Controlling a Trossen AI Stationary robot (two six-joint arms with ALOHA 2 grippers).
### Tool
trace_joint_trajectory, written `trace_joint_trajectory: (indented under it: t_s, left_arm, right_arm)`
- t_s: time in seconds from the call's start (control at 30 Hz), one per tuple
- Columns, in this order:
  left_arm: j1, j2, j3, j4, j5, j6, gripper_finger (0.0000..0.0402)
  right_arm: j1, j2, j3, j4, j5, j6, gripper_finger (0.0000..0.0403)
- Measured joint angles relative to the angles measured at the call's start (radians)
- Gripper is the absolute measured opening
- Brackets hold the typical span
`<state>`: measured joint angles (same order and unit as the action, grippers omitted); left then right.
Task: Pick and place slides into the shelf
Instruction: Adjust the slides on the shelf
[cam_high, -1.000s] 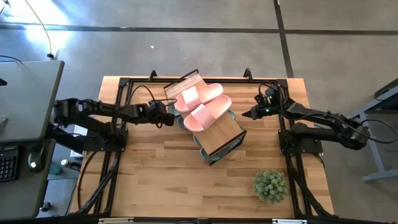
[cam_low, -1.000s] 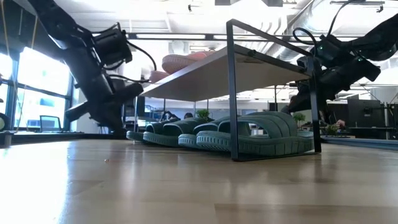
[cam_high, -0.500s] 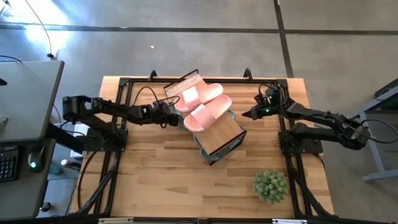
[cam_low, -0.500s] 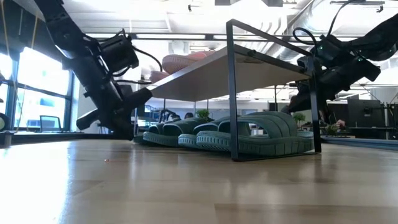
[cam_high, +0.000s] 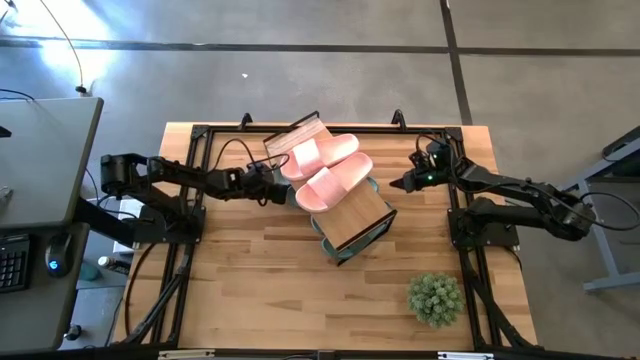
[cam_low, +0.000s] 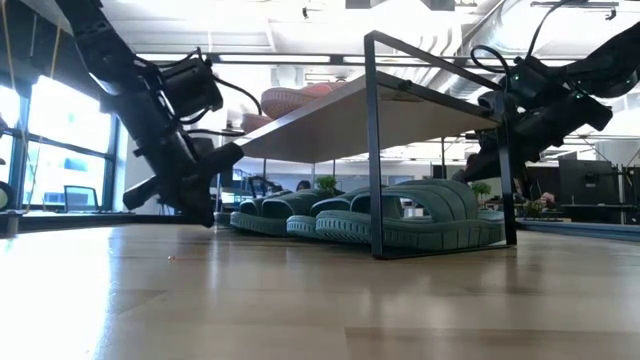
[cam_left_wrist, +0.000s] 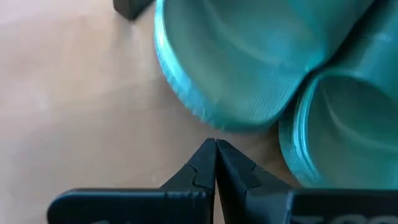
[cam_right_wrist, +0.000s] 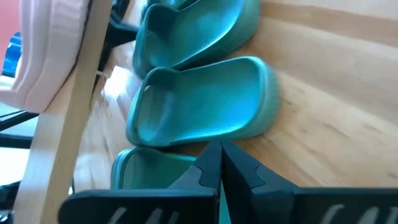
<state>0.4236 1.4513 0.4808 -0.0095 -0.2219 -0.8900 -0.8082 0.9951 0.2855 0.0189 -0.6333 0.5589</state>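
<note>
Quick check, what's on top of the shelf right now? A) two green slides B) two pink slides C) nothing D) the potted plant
B: the high view shows two pink slides lying on the shelf's wood top; the green slides sit under it on the table, and the potted plant stands apart near the table corner.

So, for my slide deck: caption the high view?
Pink slides atop the shelf; both arms' shut jaws flank it.

under shelf (cam_low: 400, 110): green slides (cam_low: 400, 222) fill it | front table (cam_high: 260, 290): open
</note>
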Motion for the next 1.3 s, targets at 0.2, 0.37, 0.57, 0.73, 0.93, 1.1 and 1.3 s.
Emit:
trace_joint_trajectory:
  t_s: [0.2, 0.37, 0.57, 0.73, 0.93, 1.1, 1.3]
  left_arm:
    - [-0.07, -0.014, 0.0, -0.021, -0.002, -0.005, 0.0]
    - [-0.16, -0.037, 0.0, -0.037, -0.078, -0.06, 0.0]
    - [-0.231, -0.043, 0.0, -0.046, -0.131, -0.112, 0.0]
    - [-0.296, -0.043, 0.0, -0.046, -0.185, -0.162, 0.0]
    - [-0.342, -0.043, 0.0, -0.045, -0.247, -0.193, 0.0]
    - [-0.341, -0.043, 0.0, -0.043, -0.247, -0.195, 0.0]
    - [-0.341, -0.043, 0.0, -0.04, -0.257, -0.194, 0.0]
  right_arm:
    - [-0.078, 0.078, 0.005, 0.0, 0.022, 0.024, 0.0]
    - [-0.127, 0.245, 0.059, 0.005, -0.009, -0.01, 0.0]
    - [-0.099, 0.418, 0.15, 0.008, -0.026, -0.086, 0.0]
    - [-0.077, 0.476, 0.175, 0.009, -0.038, -0.09, 0.0]
    - [-0.01, 0.518, 0.177, 0.041, -0.029, -0.089, 0.0]
    - [0.019, 0.519, 0.177, 0.12, -0.006, -0.039, 0.0]
    - [0.042, 0.519, 0.177, 0.116, -0.006, -0.021, 0.0]
